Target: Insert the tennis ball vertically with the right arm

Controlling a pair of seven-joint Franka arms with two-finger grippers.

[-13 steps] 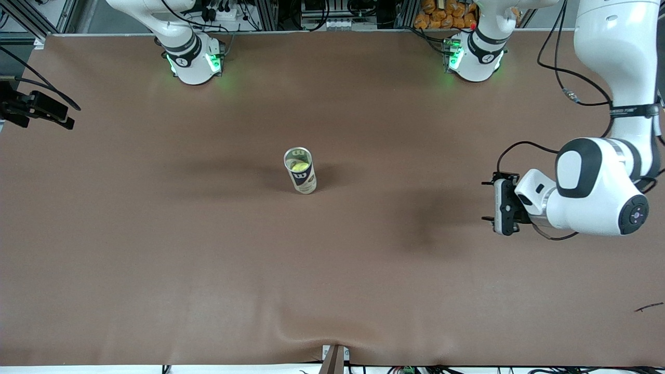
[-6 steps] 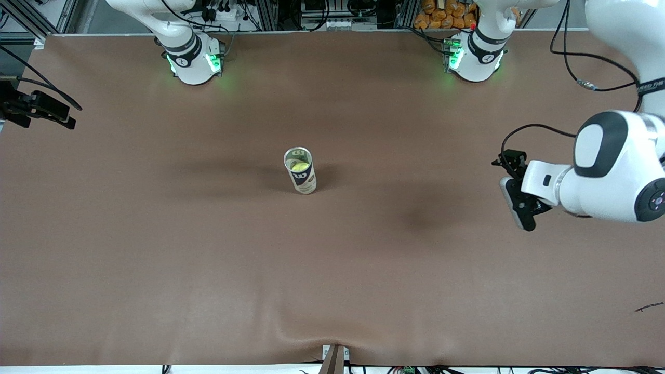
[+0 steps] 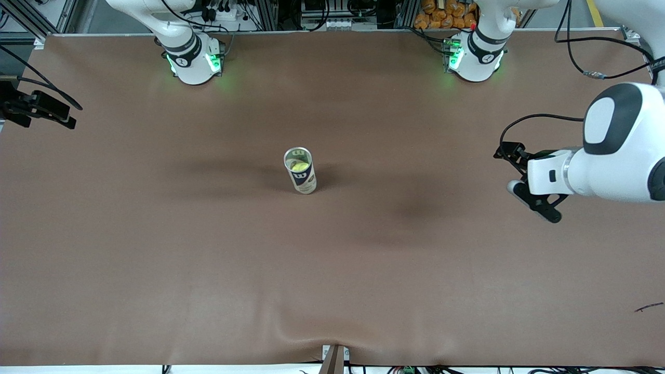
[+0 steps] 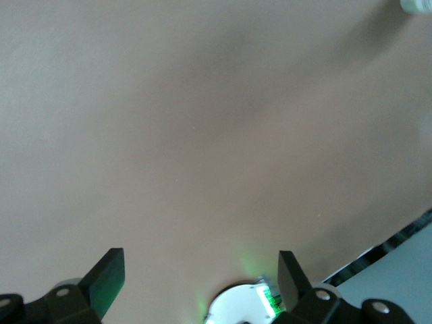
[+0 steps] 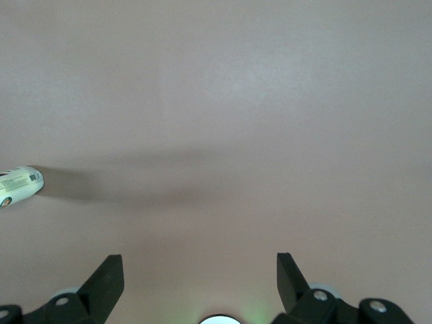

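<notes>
- You are at the close of the task, by my reading — the ball (image 3: 299, 167) already sits inside the can (image 3: 300, 171), seen through its open top, and the can stands upright at the middle of the table (image 3: 156, 234).
- The right gripper (image 5: 199, 270) is spread and holds nothing; it is up over bare table with the can's end just at the edge of its wrist view. In the front view only a dark piece at the right arm's end of the table shows, and I cannot tell there how its fingers stand.
- The left gripper (image 3: 530, 189) is also spread and empty, over bare table toward the left arm's end, well apart from the can.
- Next move, as I judge it: nothing to grasp — you need only park both arms clear and leave the can unbumped.
- Count: one can, one ball visible in it, two grippers. No loose ball lies on the table.
</notes>
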